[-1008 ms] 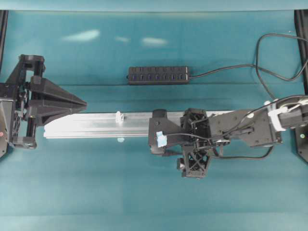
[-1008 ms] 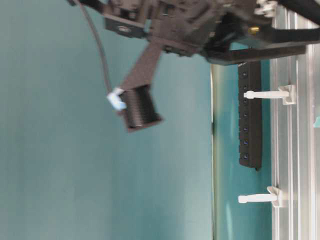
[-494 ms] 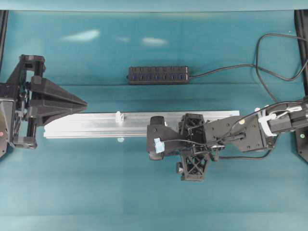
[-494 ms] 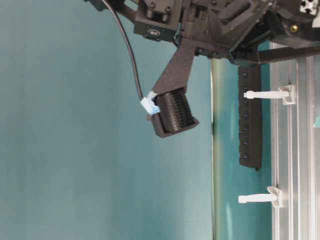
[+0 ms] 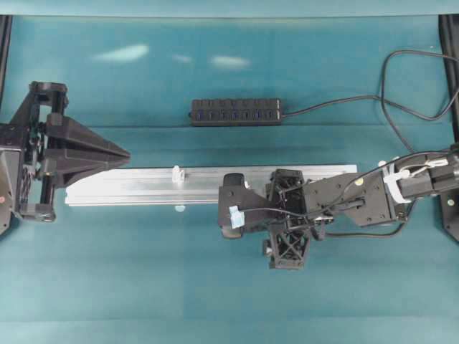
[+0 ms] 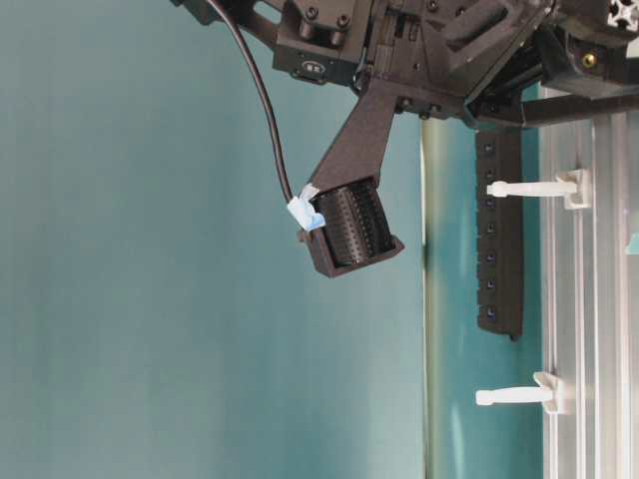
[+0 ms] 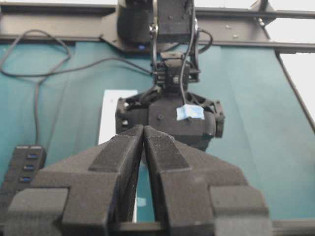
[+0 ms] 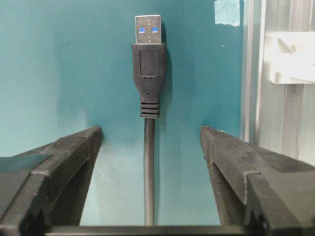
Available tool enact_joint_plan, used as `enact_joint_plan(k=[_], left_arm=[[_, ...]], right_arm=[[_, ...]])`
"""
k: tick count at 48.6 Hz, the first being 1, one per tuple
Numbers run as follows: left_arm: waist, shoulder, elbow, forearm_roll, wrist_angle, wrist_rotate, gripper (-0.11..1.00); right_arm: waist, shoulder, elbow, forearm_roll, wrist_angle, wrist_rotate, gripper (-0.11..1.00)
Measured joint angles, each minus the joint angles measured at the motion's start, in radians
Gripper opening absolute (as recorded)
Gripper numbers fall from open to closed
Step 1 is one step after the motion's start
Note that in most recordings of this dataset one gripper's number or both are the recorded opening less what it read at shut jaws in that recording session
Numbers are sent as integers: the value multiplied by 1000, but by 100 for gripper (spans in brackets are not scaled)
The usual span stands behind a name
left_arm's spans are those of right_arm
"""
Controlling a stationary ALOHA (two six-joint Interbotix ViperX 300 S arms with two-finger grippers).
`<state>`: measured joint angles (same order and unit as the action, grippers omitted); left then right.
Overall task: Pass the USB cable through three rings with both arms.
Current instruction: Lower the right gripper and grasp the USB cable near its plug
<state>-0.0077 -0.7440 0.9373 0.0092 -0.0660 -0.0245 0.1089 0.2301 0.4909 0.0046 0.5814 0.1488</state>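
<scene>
Right gripper (image 8: 150, 147) straddles the USB cable (image 8: 149, 73), jaws apart, ungrasped (left gripper (image 7: 143, 147) clenched, idle); all three rings (image 6: 529, 188) remain unthreaded.

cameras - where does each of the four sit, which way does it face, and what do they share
Overhead: above, looking straight down at the silver rail, both arms showing.
Table-level: low, turned sideways, across the rail; right gripper and two rings.
Left wrist: behind the shut left gripper, facing the right arm.
Right wrist: between open jaws, down at the USB cable.
Shared: the black hub in the overhead, table-level and left wrist views.
</scene>
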Motion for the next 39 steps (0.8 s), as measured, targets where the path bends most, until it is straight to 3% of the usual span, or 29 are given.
enact_joint_plan(k=[7,13,22,39], left_arm=[[0,2,0,-2,-2,0,20],[2,2,0,0,-2,-3,20],[0,2,-8,-2,-2,-3,20],[0,3,-17,0,-3,-3,20]], right_arm=[[0,2,-3,-2,2,-2,30],[2,5,-6,0,0,0,11],[15,5,-8,3,-2,0,-6],[18,5,-9,3,6,0,-8]])
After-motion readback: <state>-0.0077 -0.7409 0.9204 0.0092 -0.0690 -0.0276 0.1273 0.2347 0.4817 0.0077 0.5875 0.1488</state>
